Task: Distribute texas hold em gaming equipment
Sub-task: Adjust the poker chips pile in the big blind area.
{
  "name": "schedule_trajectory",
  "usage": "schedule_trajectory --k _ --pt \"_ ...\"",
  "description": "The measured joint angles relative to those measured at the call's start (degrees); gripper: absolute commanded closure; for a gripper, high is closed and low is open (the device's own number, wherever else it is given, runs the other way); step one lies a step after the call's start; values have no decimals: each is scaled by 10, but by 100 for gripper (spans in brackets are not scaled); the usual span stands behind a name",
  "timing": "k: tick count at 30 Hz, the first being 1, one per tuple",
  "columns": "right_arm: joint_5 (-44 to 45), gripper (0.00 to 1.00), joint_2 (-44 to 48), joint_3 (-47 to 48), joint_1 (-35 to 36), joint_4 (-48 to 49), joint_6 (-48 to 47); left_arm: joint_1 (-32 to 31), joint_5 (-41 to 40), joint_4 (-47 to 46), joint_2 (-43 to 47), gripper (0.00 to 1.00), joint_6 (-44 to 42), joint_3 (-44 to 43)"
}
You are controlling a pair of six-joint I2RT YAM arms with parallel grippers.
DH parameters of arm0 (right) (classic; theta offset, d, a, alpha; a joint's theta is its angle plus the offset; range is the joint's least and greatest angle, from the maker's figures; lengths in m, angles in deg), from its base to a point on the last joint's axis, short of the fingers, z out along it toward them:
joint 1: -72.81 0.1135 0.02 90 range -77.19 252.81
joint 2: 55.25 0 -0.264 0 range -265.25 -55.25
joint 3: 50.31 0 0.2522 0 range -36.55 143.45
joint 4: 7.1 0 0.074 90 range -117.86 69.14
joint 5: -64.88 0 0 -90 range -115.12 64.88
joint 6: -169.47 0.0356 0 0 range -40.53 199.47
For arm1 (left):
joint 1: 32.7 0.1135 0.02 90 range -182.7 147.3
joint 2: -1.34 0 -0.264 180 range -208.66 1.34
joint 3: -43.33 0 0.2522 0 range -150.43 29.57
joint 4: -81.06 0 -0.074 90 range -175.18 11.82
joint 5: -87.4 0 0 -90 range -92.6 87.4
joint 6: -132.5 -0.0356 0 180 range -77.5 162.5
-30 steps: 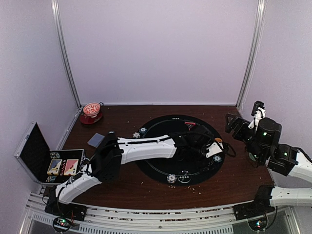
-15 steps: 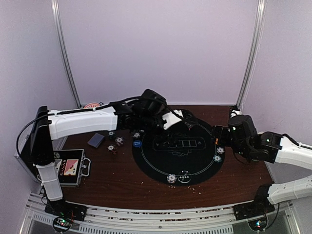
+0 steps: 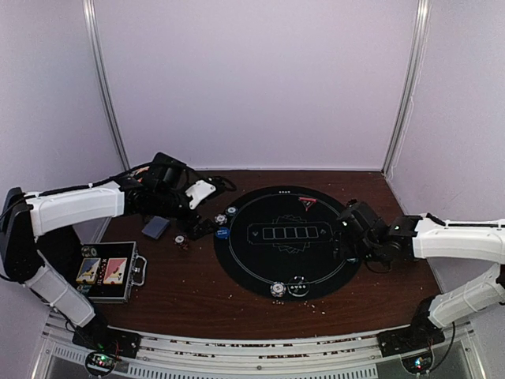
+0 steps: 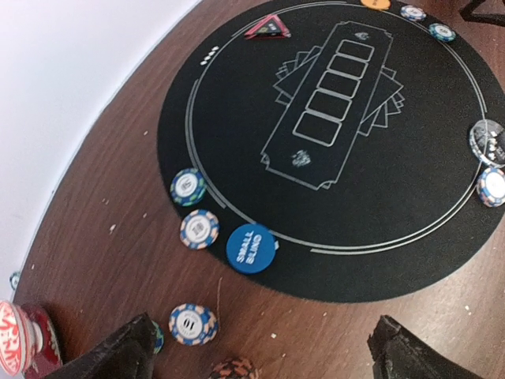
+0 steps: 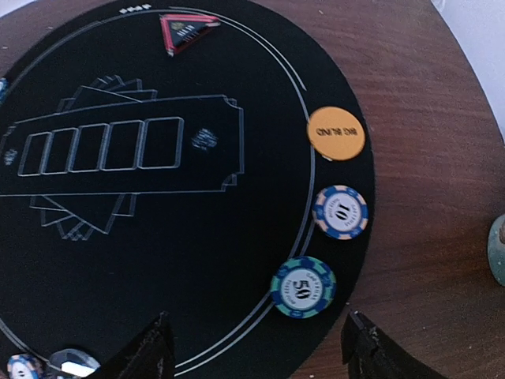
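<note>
Now, top view: left tool (image 3: 199, 192) has swung back off the mat (image 3: 260, 264) to the rear-left chips (image 3: 181, 238), and right tool (image 3: 353, 219) has dropped over the mat's right edge. Left wrist: jaws wide, empty, small-blind button (image 4: 250, 247) ahead. Right wrist: jaws apart, empty, 50 chip (image 5: 303, 287) just ahead, likely the next pick.

Found a round black mat (image 3: 260, 260) mid-table; noted a red-triangle marker (image 3: 308, 203) at its far rim, two chips (image 3: 278, 290) at its near rim; spotted a blue button (image 3: 222, 234) on its left edge, a grey-blue card (image 3: 155, 227) further left; logged an open black case (image 3: 110, 292) at far left.
</note>
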Motion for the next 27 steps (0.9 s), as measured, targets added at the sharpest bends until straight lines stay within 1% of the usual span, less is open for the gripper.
schedule_trajectory --k 3,6,14,22,27 --pt "-12 26 -12 -22 -36 1 0 42 12 -15 48 2 -2 48" --pt "-18 25 -15 -37 -61 0 0 65 17 -27 87 2 -7 84" --pt "-46 26 -50 -51 -67 27 2 70 39 -48 129 2 -12 110" --pt "-37 35 -96 -53 -67 38 8 71 41 -65 130 2 -12 123" --pt "-26 38 -123 -50 -67 43 9 71 40 -76 134 2 -12 133"
